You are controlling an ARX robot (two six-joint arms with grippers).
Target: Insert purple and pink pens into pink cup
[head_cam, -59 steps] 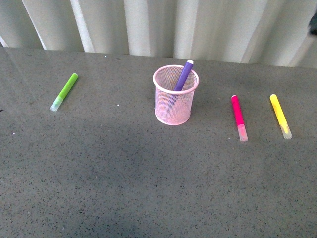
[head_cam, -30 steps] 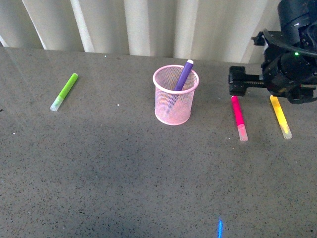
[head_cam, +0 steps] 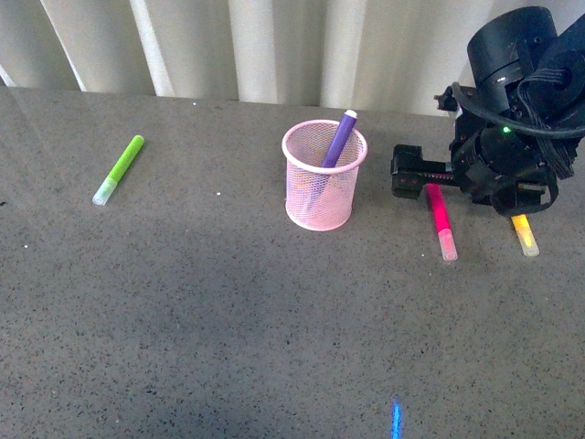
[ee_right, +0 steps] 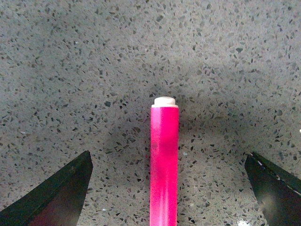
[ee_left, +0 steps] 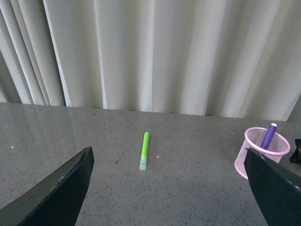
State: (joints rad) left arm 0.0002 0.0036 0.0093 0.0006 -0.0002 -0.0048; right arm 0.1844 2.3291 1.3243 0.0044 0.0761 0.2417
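Observation:
The pink cup (head_cam: 318,187) stands upright mid-table, and the purple pen (head_cam: 340,137) leans inside it with its end above the rim. To the cup's right the pink pen (head_cam: 441,219) lies flat on the table. My right gripper (head_cam: 445,176) hangs open over the pen's far end. In the right wrist view the pink pen (ee_right: 164,160) runs between the spread fingers of the right gripper (ee_right: 168,157), which do not touch it. My left gripper (ee_left: 168,151) is open and empty, and its view shows the cup (ee_left: 261,155) and purple pen (ee_left: 269,134) off to one side.
A lime-green marker (head_cam: 120,168) lies at the table's left, also seen as the green marker (ee_left: 144,149) ahead of the left gripper. A yellow marker (head_cam: 523,230) lies right of the pink pen, partly hidden under the right arm. Pale curtains hang behind the table's far edge.
My right arm came into view from the right, moved left and settled over the pink pen's far end, covering part of the yellow marker. The pens and cup have not moved.

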